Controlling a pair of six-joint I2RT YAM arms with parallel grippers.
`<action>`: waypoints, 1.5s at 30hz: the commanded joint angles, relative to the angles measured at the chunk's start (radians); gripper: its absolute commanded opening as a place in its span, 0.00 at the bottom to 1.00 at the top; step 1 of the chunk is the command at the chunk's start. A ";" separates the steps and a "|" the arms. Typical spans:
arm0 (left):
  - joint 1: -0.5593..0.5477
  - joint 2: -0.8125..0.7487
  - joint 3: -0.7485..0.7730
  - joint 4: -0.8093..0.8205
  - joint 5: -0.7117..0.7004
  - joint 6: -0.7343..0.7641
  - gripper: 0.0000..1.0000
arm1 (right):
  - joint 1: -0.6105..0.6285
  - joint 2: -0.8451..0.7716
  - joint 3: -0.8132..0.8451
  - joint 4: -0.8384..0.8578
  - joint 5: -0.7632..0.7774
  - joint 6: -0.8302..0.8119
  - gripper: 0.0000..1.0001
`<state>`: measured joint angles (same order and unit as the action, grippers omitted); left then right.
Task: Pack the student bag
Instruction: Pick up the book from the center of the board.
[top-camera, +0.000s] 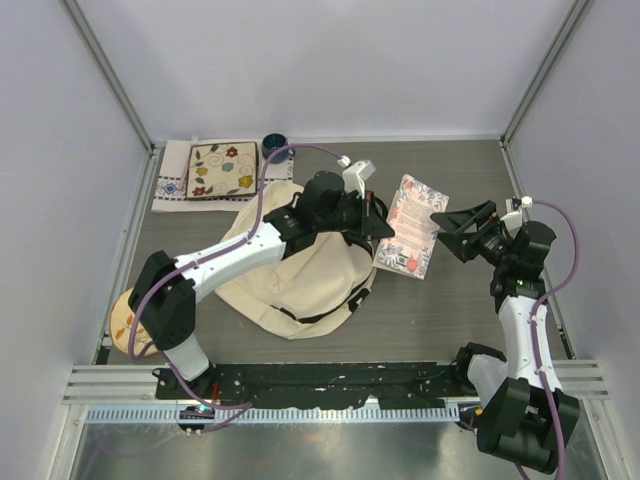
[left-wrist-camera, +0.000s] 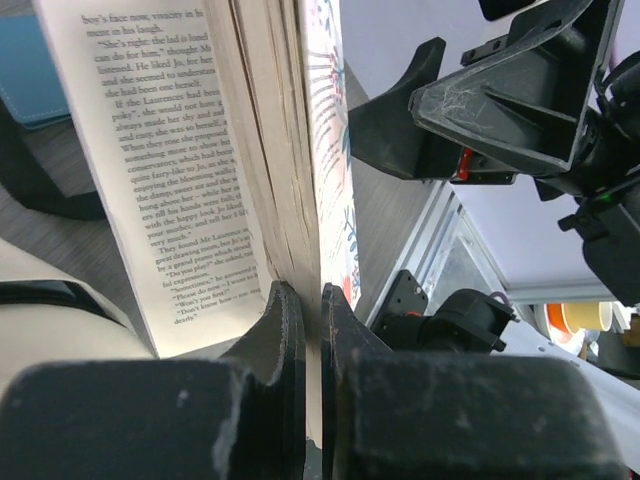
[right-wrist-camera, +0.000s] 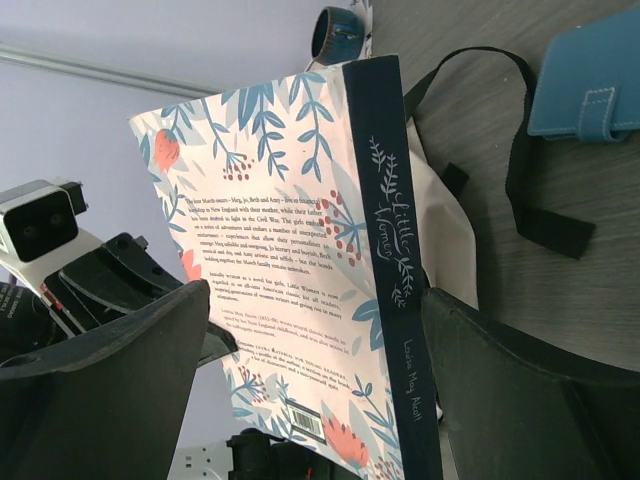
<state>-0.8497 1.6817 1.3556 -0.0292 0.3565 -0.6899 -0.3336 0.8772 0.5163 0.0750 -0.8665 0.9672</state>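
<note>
The student bag (top-camera: 300, 280) lies cream and slumped in the middle of the table, its black strap (right-wrist-camera: 520, 170) trailing on the grey top. My left arm reaches over it, and my left gripper (top-camera: 385, 228) (left-wrist-camera: 312, 300) is shut on the outer page edge of a floral paperback book (top-camera: 412, 225), pinching the back cover and a block of pages (left-wrist-camera: 170, 170). The book is held off the table with its back cover (right-wrist-camera: 290, 250) facing my right gripper (top-camera: 450, 230) (right-wrist-camera: 315, 390). That gripper is open, its fingers (right-wrist-camera: 100, 380) wide on either side of the book, with gaps showing.
A floral pouch (top-camera: 222, 170) lies on a white cloth (top-camera: 172, 185) at the back left, with a dark blue round cup (top-camera: 274, 143) to the right of it. A blue case (right-wrist-camera: 590, 75) lies near the bag's strap. A tan round item (top-camera: 125, 320) sits at the left edge.
</note>
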 joint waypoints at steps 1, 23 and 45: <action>0.012 -0.089 0.004 0.212 0.097 -0.043 0.00 | 0.036 0.009 0.019 0.199 -0.055 0.079 0.91; 0.074 -0.154 -0.122 0.426 0.211 -0.171 0.00 | 0.119 0.108 0.077 0.175 0.006 -0.048 0.91; 0.075 -0.108 -0.142 0.459 0.271 -0.205 0.00 | 0.199 0.134 0.070 0.477 -0.046 0.123 0.40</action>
<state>-0.7719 1.6104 1.2007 0.3454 0.5964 -0.9268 -0.1413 1.0149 0.5541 0.4759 -0.9043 1.0775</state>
